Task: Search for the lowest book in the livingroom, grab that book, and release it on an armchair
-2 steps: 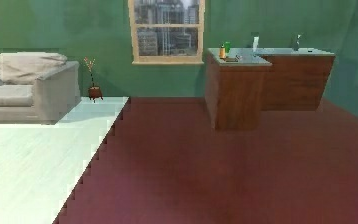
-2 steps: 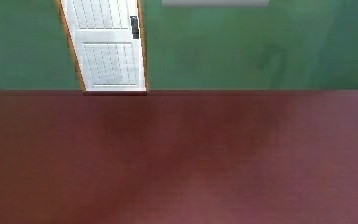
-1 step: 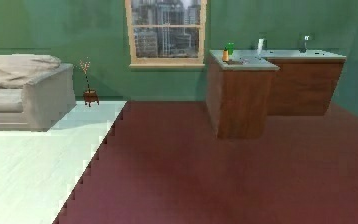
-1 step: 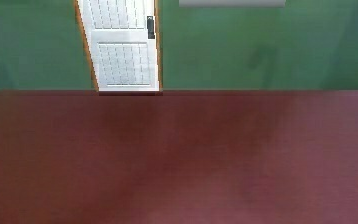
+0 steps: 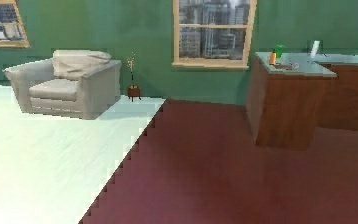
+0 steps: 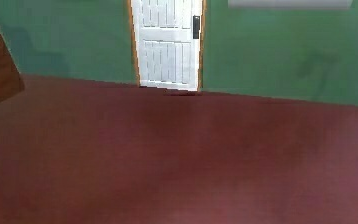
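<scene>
The jaws' state cannot be told. In the forward view, a grey armchair [image 5: 65, 85] with a pale cloth [image 5: 82, 62] over its back sits on a pale floor [image 5: 47, 160] at the left, against a green wall. A wooden worktop [image 5: 299, 70] at the right carries a green thing [image 5: 279, 51]. In the arm side view, a white door [image 6: 167, 42] stands beyond a dark red floor [image 6: 187, 150].

The far wall [image 5: 147, 40] holds a window [image 5: 213, 30]; right, a wooden tabletop [image 5: 302, 68] carries a green object [image 5: 279, 52]. A white door [image 6: 167, 45] stands beyond dark red floor [image 6: 177, 150].
</scene>
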Motion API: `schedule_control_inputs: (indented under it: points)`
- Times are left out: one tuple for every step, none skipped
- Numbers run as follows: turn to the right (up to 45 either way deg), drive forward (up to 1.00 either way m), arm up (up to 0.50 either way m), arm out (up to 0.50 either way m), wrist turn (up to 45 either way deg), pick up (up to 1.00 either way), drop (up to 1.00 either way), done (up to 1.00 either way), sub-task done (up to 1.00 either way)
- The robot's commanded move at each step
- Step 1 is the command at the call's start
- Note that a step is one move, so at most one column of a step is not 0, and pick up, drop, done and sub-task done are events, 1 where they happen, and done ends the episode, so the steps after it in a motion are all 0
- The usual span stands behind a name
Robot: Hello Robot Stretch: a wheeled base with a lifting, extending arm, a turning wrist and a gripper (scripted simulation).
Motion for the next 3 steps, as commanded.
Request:
schedule_control_inputs:
  points:
    - [0.0, 0.05, 0.0, 0.0, 0.0, 0.0, 0.0, 0.0, 0.0]
    - [-45.0, 0.0, 0.0, 0.0, 0.0, 0.0, 0.0, 0.0, 0.0]
    - [-12.0, 0.0, 0.0, 0.0, 0.0, 0.0, 0.0, 0.0, 0.0]
